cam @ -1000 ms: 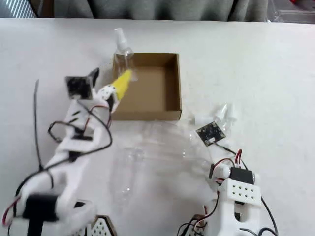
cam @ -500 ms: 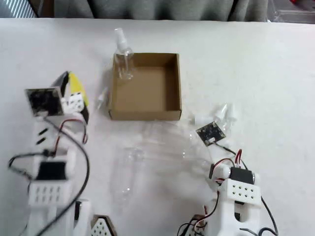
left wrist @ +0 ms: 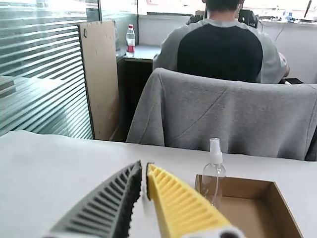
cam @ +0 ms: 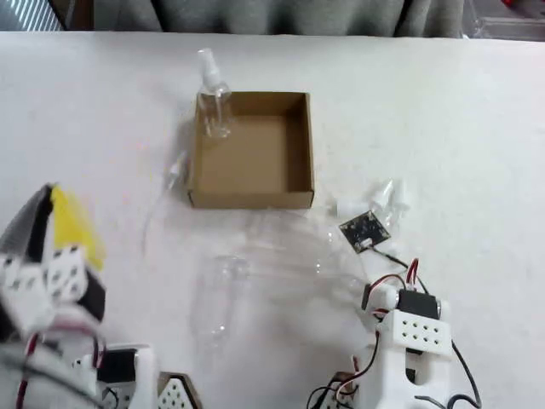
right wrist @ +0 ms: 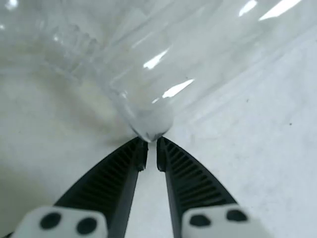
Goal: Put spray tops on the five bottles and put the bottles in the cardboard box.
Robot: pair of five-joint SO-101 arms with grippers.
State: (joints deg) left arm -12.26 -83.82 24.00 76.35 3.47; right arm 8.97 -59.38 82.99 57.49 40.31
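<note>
the left gripper (cam: 47, 200) is positioned at 8 o'clock of the cardboard box (cam: 308, 145), well apart from it and pointed toward 12 o'clock. its grey and yellow fingers (left wrist: 173, 198) are closed to a slit, and nothing is gripped. the right gripper (right wrist: 147, 148) is set low over the table (cam: 443, 102) at 5 o'clock of the box. its fingers are all but closed, with the tips just at the end of a lying clear bottle (right wrist: 148, 74), which is not clamped. one capped bottle (cam: 215, 102) is stood upright in the box's 11 o'clock corner — clear, with a white spray top (cam: 207, 61). an uncapped bottle (cam: 220, 290) is laid at 6 o'clock of the box — transparent, on its side.
</note>
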